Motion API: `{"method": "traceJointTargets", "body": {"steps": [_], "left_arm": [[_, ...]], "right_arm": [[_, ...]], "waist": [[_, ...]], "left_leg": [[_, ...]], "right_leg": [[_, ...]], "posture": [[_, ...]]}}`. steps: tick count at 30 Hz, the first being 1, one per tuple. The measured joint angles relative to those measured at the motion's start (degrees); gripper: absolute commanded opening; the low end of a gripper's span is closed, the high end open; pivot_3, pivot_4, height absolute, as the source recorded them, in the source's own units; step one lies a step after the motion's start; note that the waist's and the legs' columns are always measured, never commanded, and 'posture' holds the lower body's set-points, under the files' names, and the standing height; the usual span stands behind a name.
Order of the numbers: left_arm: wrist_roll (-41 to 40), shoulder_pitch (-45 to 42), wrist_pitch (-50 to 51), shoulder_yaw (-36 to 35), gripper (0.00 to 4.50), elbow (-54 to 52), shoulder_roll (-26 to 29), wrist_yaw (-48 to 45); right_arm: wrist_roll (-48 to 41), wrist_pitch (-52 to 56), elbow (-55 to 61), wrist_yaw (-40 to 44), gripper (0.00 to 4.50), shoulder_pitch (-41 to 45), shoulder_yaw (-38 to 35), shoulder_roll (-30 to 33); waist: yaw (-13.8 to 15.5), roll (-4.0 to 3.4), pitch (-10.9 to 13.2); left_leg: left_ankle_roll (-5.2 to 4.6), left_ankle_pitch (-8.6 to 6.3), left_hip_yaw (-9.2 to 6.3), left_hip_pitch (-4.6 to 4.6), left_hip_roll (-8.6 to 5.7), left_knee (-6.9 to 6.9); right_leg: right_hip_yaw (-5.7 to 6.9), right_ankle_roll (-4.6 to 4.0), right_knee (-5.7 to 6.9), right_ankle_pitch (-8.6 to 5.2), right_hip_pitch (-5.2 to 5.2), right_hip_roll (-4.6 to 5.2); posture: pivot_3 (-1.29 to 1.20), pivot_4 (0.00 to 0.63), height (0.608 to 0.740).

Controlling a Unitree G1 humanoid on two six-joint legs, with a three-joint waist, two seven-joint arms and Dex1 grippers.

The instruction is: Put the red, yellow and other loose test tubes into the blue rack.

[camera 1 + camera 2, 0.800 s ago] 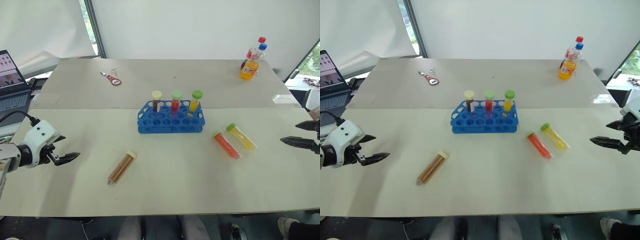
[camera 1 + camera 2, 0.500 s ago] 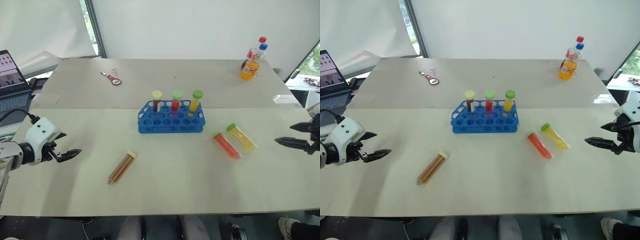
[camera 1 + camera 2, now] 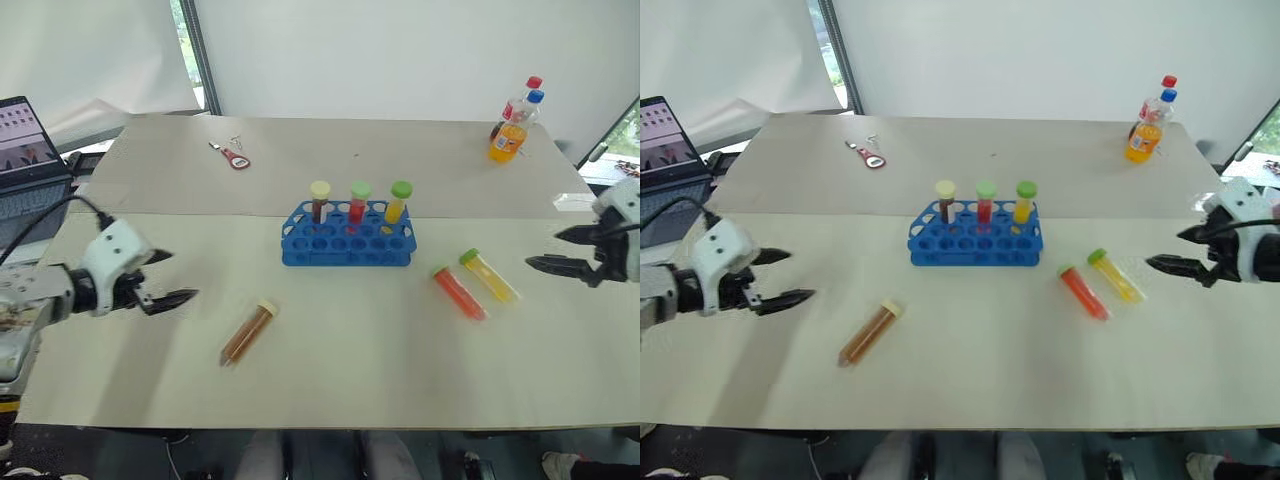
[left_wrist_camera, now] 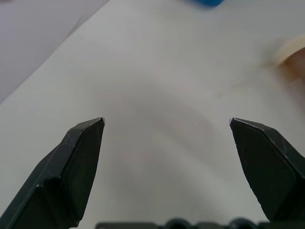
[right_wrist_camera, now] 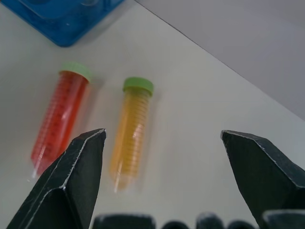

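Observation:
The blue rack (image 3: 348, 246) stands mid-table with three capped tubes upright in its back row. A red tube (image 3: 458, 292) and a yellow tube (image 3: 488, 276), both green-capped, lie side by side to its right. A brown tube (image 3: 247, 332) with a cream cap lies in front of it to the left. My left gripper (image 3: 183, 276) hovers open just left of the brown tube. To the right of the yellow tube, my right gripper (image 3: 542, 250) is open and points at it. The right wrist view has the yellow tube (image 5: 131, 131) and red tube (image 5: 59, 119) ahead of the open fingers (image 5: 71, 176).
An orange drink bottle (image 3: 505, 135) stands at the far right corner with a second bottle behind it. A red-handled opener (image 3: 233, 155) lies at the far left. A laptop (image 3: 25, 150) sits off the table's left edge.
Both grippers have moved inward over the table, the left toward the brown tube, the right toward the yellow tube. Both stay open. The tubes have not moved.

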State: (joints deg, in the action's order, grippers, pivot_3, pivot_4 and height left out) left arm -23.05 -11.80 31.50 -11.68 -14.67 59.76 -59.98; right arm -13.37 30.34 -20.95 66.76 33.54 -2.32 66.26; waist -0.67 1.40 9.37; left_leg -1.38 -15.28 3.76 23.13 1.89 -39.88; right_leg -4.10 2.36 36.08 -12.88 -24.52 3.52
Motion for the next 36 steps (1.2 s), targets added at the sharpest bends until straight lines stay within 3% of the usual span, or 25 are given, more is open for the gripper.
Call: {"method": "traceJointTargets", "body": {"steps": [7,12,20,30,36], "left_arm": [[-6.0,-7.2,3.1,5.3,4.48,-8.9,-0.9,-3.1],[-8.6,-12.6,3.5,11.2,4.48,-12.9,-3.4,-6.5],[-9.8,-14.7,3.5,14.4,4.48,-15.9,-5.8,-7.0],[-8.2,-14.1,1.8,16.5,4.50,-16.9,-7.6,-5.8],[-7.2,-12.7,0.3,16.7,4.50,-16.8,-8.8,-4.9]], "right_arm": [[8.5,7.8,-6.7,6.0,4.29,13.8,14.7,-3.2],[16.3,7.7,-19.6,8.3,4.29,23.7,23.4,-11.3],[24.6,-0.5,-37.2,8.0,4.29,31.4,27.3,-17.8],[27.9,-4.3,-45.3,7.6,1.08,32.3,26.3,-20.7],[27.8,-5.1,-45.4,8.5,0.99,32.4,24.4,-20.5]], "waist": [[-0.2,0.00,0.0],[-0.3,0.00,0.0],[-0.1,-0.02,0.0],[-0.3,-0.02,0.0],[-0.3,-0.04,0.0]], "left_leg": [[0.00,0.00,-0.01,0.08,-0.01,0.03],[0.00,0.01,0.00,0.12,-0.06,-0.02],[0.00,0.01,-0.06,0.24,-0.07,-0.01],[0.05,0.04,-0.07,0.19,-0.06,-0.01],[0.05,0.04,-0.07,0.20,-0.07,-0.01]], "right_leg": [[0.00,-0.02,-0.02,0.00,-0.11,-0.07],[-0.01,-0.02,0.00,0.00,-0.12,-0.07],[0.04,-0.02,-0.05,0.00,-0.20,-0.06],[0.03,-0.02,0.01,0.00,-0.19,-0.07],[0.03,-0.02,0.01,0.00,-0.19,-0.07]], "posture": [[0.00,0.150,0.733],[0.00,0.150,0.733],[0.00,0.150,0.733],[0.00,0.150,0.733],[0.00,0.150,0.733]]}}
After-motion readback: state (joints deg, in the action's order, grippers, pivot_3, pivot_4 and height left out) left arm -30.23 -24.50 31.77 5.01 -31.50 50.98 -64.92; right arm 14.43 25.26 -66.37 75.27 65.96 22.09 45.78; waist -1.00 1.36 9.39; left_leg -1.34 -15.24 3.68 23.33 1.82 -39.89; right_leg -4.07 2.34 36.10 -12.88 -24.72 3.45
